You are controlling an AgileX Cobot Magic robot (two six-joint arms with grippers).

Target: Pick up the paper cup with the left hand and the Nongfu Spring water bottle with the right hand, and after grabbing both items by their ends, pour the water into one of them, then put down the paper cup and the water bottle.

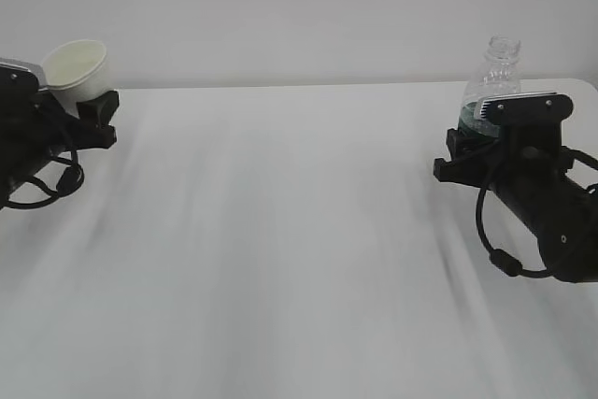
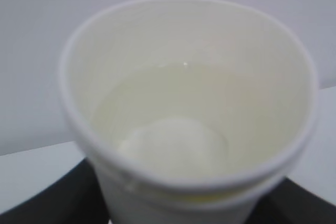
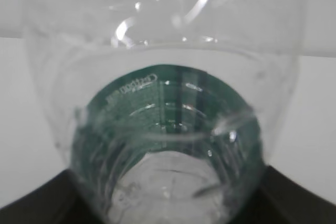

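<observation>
At the far left, the off-white paper cup [image 1: 77,64] sits in my left gripper [image 1: 92,111], which is shut on its lower part; the cup leans slightly. Looking down into the paper cup [image 2: 189,51] in the left wrist view, clear water [image 2: 157,98] fills its lower part, and black fingers [image 2: 42,200] flank it. On the right, the capless Nongfu Spring water bottle [image 1: 495,72] stands upright in my right gripper [image 1: 475,145], shut round its green label. The right wrist view looks down through the bottle [image 3: 168,103], with dark fingers [image 3: 302,198] beside it. Both bases are hidden.
The white table [image 1: 280,231] stretches between the two arms, with its back edge against a pale wall [image 1: 280,7]. The right arm's black body and cable [image 1: 547,221] lie low over the table at the right.
</observation>
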